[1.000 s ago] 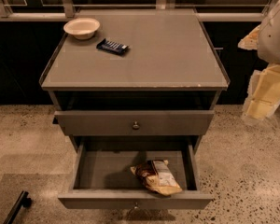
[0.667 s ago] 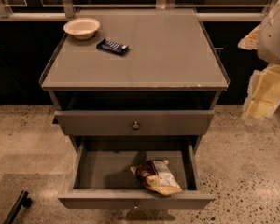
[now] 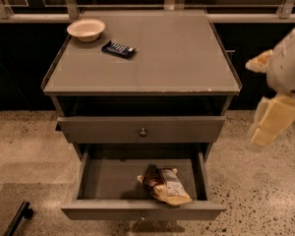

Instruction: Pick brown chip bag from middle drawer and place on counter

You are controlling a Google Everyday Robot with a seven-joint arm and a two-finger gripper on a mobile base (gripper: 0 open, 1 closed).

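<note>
The brown chip bag (image 3: pixel 164 185) lies crumpled in the front right part of the open middle drawer (image 3: pixel 108 180), its white label panel facing up. The drawer is pulled out below the cabinet. The counter (image 3: pixel 157 63) is the cabinet's flat grey top. My gripper (image 3: pixel 270 124) hangs at the right edge of the view, beside the cabinet at about the height of the upper drawer front. It is well apart from the bag and holds nothing that shows.
A cream bowl (image 3: pixel 86 29) and a small dark bar packet (image 3: pixel 118 48) sit at the counter's back left. A closed knobbed drawer front (image 3: pixel 143 131) is above the open drawer. A black bar (image 3: pixel 17 219) lies on the speckled floor at bottom left. Railing posts run behind.
</note>
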